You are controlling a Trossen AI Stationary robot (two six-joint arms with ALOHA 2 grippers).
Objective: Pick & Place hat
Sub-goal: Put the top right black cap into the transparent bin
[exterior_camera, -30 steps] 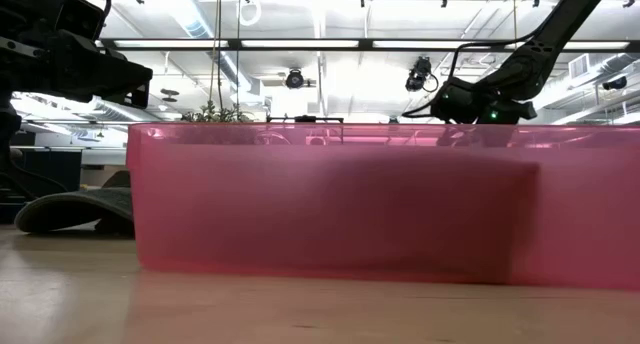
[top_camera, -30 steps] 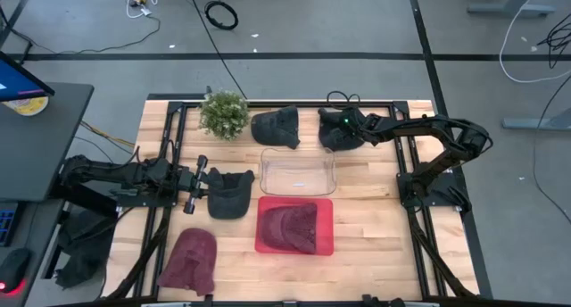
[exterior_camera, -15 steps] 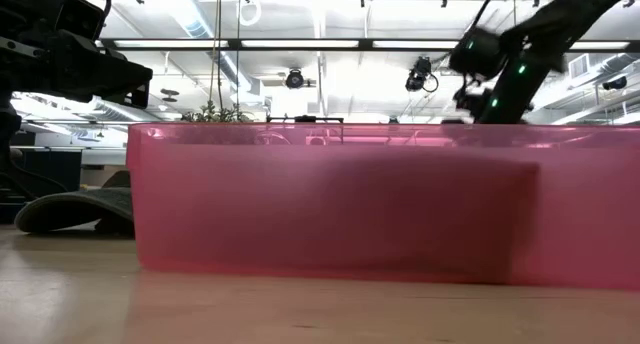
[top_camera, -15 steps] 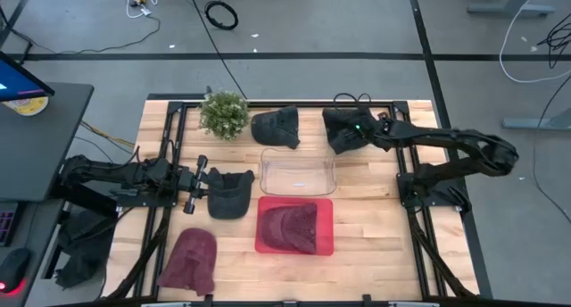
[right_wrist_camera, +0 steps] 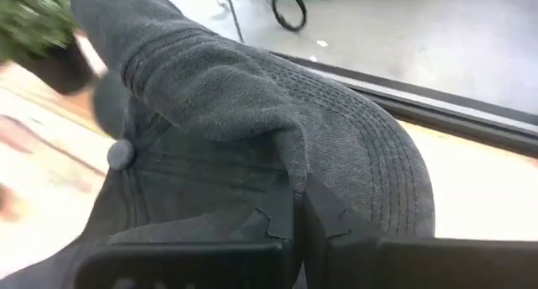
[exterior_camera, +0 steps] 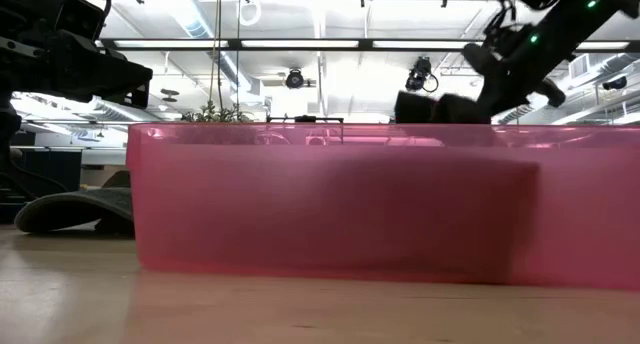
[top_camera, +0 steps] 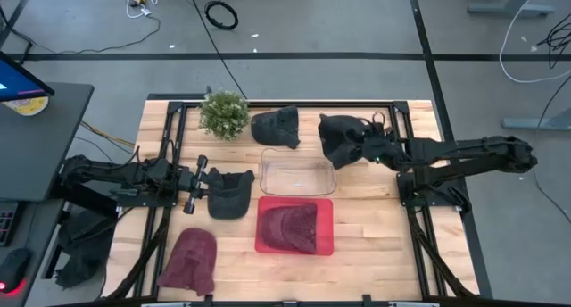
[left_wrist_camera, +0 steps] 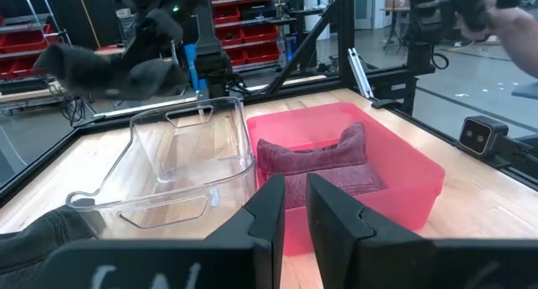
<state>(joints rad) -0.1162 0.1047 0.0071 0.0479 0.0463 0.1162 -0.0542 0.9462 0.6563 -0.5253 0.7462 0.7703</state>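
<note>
Clearly your right hand [top_camera: 364,149] is pinching the cap [top_camera: 339,137] by its brim, soft cloth sagging, so keep gripping that stiffer edge.

- No word, brand, number or sign can be read in any of the four views.
- The left wrist view shows pale raised marks on the dark gripper body [left_wrist_camera: 126,276] at the picture's bottom edge; they are too blurred to make out as letters.
- The caps and bins carry no legible print.
</note>
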